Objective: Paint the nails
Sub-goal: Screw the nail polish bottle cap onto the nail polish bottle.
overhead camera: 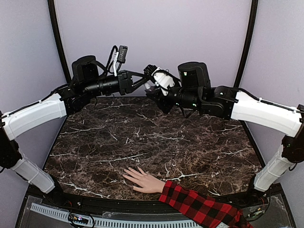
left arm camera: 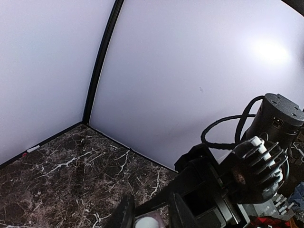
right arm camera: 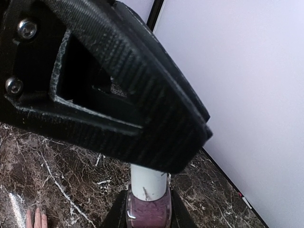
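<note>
The pale hand (overhead camera: pixel 144 180) with a red-and-black plaid sleeve (overhead camera: pixel 199 205) lies palm down at the table's near edge; its nails are too small to make out. Both grippers meet high above the table's back edge. My right gripper (right arm camera: pixel 148 217) is shut on a polish bottle (right arm camera: pixel 148 213) of mauve polish, held upright. My left gripper (left arm camera: pixel 149 217) is shut on the bottle's white cap (left arm camera: pixel 148 222) from the side; one of its black fingers (right arm camera: pixel 118 95) fills the right wrist view. Fingertips of the hand (right arm camera: pixel 35 219) show far below in that view.
The dark marble table (overhead camera: pixel 152 137) lies between the grippers and the hand. Pale walls with black corner posts (overhead camera: pixel 58 38) stand close behind the arms. A white perforated strip (overhead camera: pixel 61 214) runs along the near left edge.
</note>
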{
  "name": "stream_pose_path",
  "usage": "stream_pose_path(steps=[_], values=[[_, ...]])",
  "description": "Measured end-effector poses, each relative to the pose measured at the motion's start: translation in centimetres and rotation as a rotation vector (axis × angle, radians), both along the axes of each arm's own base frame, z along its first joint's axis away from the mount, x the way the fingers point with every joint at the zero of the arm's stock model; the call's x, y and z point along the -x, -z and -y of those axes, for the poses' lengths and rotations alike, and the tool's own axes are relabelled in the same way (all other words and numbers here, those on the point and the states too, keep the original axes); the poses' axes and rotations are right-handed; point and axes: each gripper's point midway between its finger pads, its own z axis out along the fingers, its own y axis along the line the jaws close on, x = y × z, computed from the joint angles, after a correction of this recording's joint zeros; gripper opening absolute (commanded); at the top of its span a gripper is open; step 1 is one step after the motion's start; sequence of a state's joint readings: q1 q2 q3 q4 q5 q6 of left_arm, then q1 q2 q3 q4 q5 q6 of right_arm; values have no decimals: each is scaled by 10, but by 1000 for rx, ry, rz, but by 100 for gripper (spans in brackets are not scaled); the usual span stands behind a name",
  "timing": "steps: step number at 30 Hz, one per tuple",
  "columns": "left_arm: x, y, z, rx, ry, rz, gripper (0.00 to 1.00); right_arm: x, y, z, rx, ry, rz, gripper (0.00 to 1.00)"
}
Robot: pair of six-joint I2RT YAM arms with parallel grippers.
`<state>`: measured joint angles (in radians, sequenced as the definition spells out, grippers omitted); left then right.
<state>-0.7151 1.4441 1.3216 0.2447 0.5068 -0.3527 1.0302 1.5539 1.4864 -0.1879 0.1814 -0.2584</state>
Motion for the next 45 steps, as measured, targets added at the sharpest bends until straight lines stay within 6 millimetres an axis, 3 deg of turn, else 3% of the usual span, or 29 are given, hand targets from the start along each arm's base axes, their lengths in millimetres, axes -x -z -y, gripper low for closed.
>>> stream_pose_path(steps=[6, 16, 30, 45], values=[[-2, 4, 2, -4, 0, -14, 34, -3, -8, 2, -3, 23, 21, 0], [-4, 8, 3, -13, -1, -15, 0, -4, -8, 3, 3, 34, 28, 0], [4, 5, 4, -9, 63, 12, 0, 5, -12, 0, -20, -57, 4, 0], [41, -5, 10, 15, 276, 81, 0, 42, -21, 3, -118, -357, -127, 0]])
